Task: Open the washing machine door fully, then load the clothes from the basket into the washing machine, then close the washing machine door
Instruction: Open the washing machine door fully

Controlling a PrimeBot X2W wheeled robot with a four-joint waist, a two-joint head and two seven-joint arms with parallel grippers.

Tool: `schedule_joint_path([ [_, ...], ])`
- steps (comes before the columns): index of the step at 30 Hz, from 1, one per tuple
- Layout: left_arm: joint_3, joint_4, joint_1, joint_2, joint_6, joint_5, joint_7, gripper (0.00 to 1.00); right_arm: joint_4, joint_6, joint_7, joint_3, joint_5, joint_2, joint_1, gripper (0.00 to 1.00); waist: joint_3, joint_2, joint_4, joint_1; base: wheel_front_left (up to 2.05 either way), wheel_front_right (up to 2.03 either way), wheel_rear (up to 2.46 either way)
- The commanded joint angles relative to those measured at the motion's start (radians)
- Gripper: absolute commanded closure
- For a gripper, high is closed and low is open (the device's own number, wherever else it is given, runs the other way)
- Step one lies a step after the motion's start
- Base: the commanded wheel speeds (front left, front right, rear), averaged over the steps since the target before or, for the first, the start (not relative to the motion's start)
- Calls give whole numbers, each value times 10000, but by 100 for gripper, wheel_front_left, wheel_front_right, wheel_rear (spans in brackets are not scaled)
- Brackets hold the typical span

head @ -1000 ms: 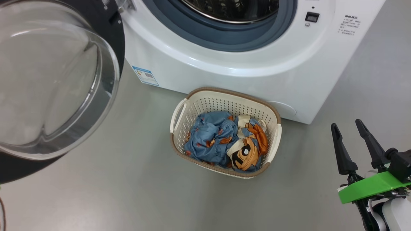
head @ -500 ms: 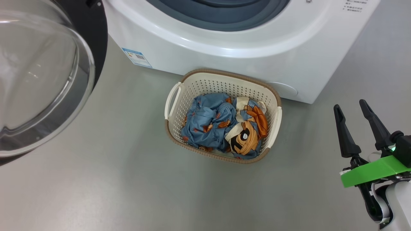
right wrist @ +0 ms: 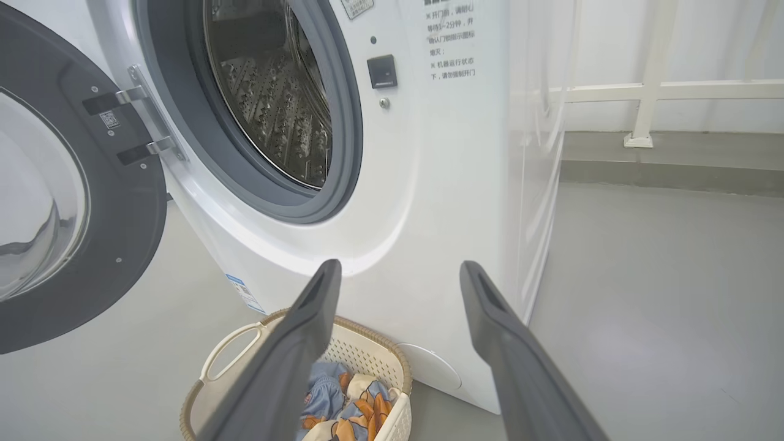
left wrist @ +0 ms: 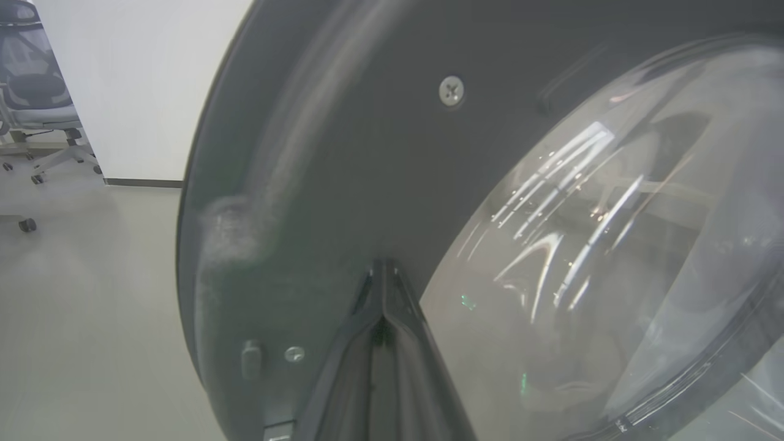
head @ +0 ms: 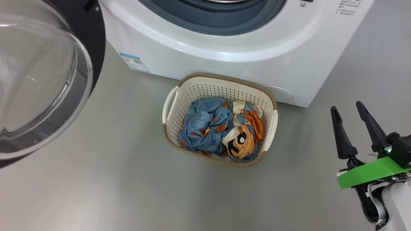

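the washing machine door [head: 41,80] stands swung wide to the left of the washing machine [head: 224,54], its clear glass bowl bulging toward the camera. the steel drum [right wrist: 275,92] lies exposed inside the grey gasket [right wrist: 346,153].

the left gripper [left wrist: 383,269] is clenched, its 2 dark fingers pressed flat together with nothing between them. its tip sits right at the door's black inner ring, just beside the edge of the glass. whether it actually touches cannot be told.

the basket [head: 224,78] stands on the grey floor [head: 112,179], its far rim just against the machine's lower front, to the right of the blue label [head: 134,62]. the clothes [head: 221,131] lie crumpled inside it: the light blue garment on the left, the cream and orange one with the black cartoon face on the right.

the right gripper [head: 346,107] is released, jaws spread wide and empty, and hangs over bare floor well apart from the basket, to its right. a green band [head: 369,173] sits behind its fingers.
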Motion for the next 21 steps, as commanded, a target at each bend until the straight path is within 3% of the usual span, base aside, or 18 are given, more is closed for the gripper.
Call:
schedule_joint_path([
  [1,163,-362,279,538,-139,239,-60,100,-183,46,-103,247,-54,46,-44,0,-344,0,3,0,0,0,0],
  [11,-15,-1073,1336,-57,-580,741,-61,100,-43,46,-103,504,72,267,346,0,-1487,0,-149,0,0,0,0],
  [13,-60,-1280,1608,-137,-662,802,-61,67,-20,46,-103,534,101,310,440,0,-1727,0,-197,0,0,0,0],
  [16,-148,-1576,1905,-229,-734,869,-61,53,-5,46,-103,543,124,359,545,0,-1947,0,-234,0,0,0,0],
  [17,-281,-1681,2072,-275,-769,935,-61,37,1,46,-103,536,136,387,607,0,-2054,0,-245,0,0,0,0],
  [18,-359,-1801,2212,-316,-792,969,-61,15,9,46,-103,538,149,413,670,0,-2148,0,-258,0,0,0,0],
  [19,-394,-1933,2333,-370,-809,949,-61,0,19,46,-103,550,159,436,730,0,-2237,0,-273,0,0,0,0],
  [21,-534,-2159,2593,-494,-836,897,-61,0,36,46,-103,574,187,464,829,0,-2393,0,-311,0,0,0,0],
])
